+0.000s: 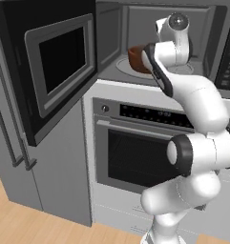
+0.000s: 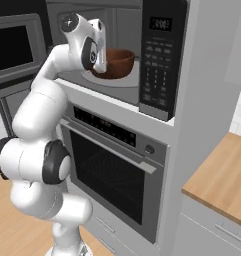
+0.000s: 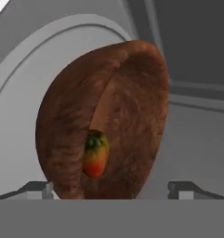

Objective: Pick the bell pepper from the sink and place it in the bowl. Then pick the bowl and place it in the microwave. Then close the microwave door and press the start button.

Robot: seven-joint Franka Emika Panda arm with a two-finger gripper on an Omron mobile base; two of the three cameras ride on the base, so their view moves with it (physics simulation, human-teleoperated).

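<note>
Fingers (image 3: 111, 188) wide, astride reddish-brown bowl (image 3: 118, 116) on turntable; red-orange bell pepper (image 3: 95, 155) inside.

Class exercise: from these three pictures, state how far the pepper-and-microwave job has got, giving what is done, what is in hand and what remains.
Done: the pepper lies in the bowl, and the bowl sits on the turntable inside the microwave. In hand: the gripper is open, its fingertips either side of the bowl, apparently just released. Left: pull the arm out, shut the door, which stands wide open, and press start.
</note>
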